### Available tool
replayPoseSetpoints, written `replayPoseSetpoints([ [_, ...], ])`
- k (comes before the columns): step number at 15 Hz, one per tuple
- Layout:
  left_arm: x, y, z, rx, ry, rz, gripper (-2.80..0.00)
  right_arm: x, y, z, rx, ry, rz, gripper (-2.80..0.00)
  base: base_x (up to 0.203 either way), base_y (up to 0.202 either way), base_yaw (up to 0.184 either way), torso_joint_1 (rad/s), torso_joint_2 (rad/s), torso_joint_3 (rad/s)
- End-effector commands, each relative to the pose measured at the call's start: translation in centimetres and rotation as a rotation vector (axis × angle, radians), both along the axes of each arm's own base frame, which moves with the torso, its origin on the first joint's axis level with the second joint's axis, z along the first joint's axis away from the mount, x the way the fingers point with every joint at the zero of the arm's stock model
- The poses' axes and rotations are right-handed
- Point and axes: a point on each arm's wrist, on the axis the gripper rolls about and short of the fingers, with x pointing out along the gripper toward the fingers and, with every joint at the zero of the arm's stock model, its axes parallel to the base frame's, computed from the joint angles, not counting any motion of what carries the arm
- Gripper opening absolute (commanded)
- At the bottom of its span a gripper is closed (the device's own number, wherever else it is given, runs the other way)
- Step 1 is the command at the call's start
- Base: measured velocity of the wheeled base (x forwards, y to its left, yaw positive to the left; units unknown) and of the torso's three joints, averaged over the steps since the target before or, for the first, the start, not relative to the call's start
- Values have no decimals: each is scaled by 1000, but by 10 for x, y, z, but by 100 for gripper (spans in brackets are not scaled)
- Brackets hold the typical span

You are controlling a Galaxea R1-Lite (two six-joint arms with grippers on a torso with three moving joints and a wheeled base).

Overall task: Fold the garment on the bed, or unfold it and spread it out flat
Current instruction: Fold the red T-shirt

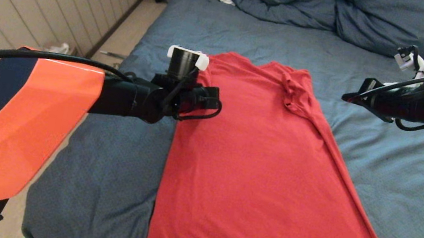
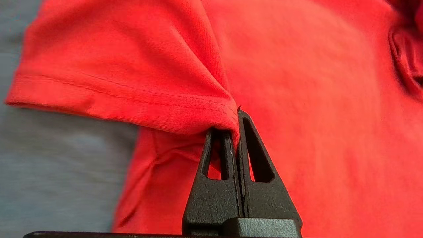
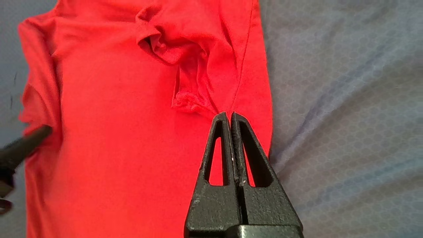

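Left gripper (image 2: 235,124) fingers pinch garment (image 1: 256,164) sleeve; right gripper (image 3: 230,115) closed, empty.

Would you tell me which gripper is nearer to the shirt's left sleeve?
Left. The left gripper is shut on the sleeve hem of the red T-shirt; the right gripper hangs shut above the bed, off the shirt's opposite side.

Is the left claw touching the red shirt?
Touching. The left wrist view shows the left gripper shut on the shirt, its sleeve hem pinched between the fingertips.
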Motion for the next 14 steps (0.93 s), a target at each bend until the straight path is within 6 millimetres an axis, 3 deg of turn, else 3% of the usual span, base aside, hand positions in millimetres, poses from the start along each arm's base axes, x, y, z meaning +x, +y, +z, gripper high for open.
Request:
replayPoseSetpoints([
  [1,2,-4,-9,9,16,-2,-280,0,0,0,3,1,3,-280,0,0,0,0,0,0],
  [3,6,-4,-16,18,29,4,-280,0,1,0,2,1,3,-280,0,0,0,0,0,0],
  [4,7,-2,-17,22,31,10,0,0,1,0,2,2,3,-280,0,0,0,0,0,0],
  [6,8,0,-14,17,23,22,0,0,1,-1,3,4,4,-280,0,0,0,0,0,0],
  [10,4,13,14,-24,-28,40,0,0,2,-2,3,8,9,-280,0,0,0,0,0,0],
  [14,2,48,54,-75,-96,100,0,0,3,-3,3,11,15,-280,0,0,0,0,0,0],
])
